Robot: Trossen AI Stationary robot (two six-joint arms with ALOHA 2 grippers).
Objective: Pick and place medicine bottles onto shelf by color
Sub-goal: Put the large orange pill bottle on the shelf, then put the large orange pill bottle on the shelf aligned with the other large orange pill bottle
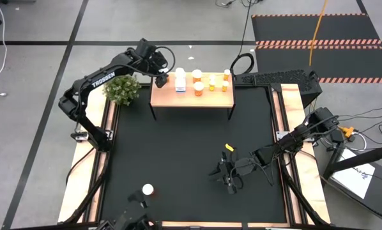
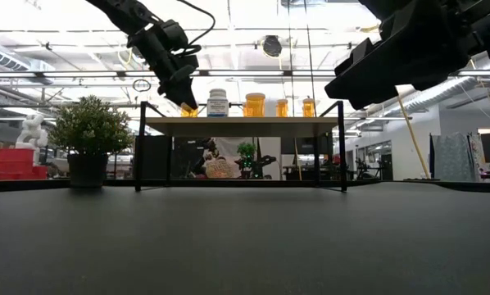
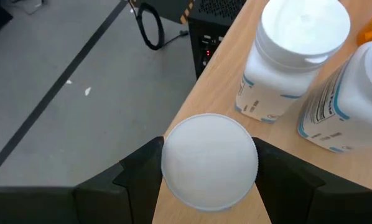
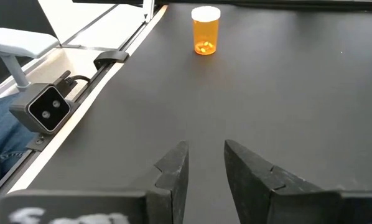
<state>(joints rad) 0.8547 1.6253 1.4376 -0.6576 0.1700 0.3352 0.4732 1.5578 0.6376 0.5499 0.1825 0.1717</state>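
The light-wood shelf (image 1: 191, 96) stands at the table's far side on black legs. On it stand two white bottles (image 1: 180, 82) and several orange bottles (image 1: 197, 82). My left gripper (image 1: 160, 79) is at the shelf's left end, shut on a white-capped bottle (image 3: 209, 160) whose body looks orange in the low view (image 2: 188, 109). One orange bottle with a white cap (image 1: 147, 190) stands on the black table near the front left; it also shows in the right wrist view (image 4: 205, 30). My right gripper (image 1: 226, 174) hovers low over the table's near right, slightly open and empty. My left gripper pinches the bottle's round white cap (image 3: 173, 163) between its two fingers, one on each side. The fingers come from above, slanting down from the table's left. The bottle stands upright over the shelf's left end; whether its base rests on the shelf I cannot tell.
A potted plant (image 1: 122, 88) stands just left of the shelf, under my left arm. Pale wooden side rails (image 1: 292, 115) run along the table's edges, one carrying a small camera (image 4: 44, 107). Open black tabletop (image 1: 178, 147) lies between the shelf and the near edge.
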